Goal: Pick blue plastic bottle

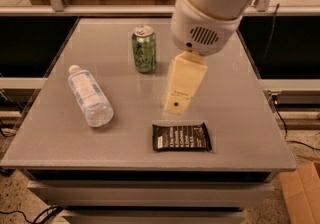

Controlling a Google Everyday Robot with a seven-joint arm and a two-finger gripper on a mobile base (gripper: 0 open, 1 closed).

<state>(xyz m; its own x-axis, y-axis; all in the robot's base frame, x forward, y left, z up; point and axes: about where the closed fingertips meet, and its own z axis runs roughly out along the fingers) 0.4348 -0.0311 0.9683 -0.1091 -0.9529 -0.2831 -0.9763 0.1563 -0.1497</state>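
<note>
Tool [176, 104] hangs over mid-table [245, 118]; blue plastic bottle [90, 95] lies well apart, green can [144, 49] upright beyond.

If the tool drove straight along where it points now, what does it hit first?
Probably bare table, close to the black packet; depth is unclear. The tool hangs over mid-table, pointing down, well away from the blue plastic bottle.

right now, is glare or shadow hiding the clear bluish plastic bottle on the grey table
Camera view: no, the clear bluish plastic bottle lies evenly lit; a pale sheen marks the grey table beside the cream gripper, which hangs over the table's middle.
</note>
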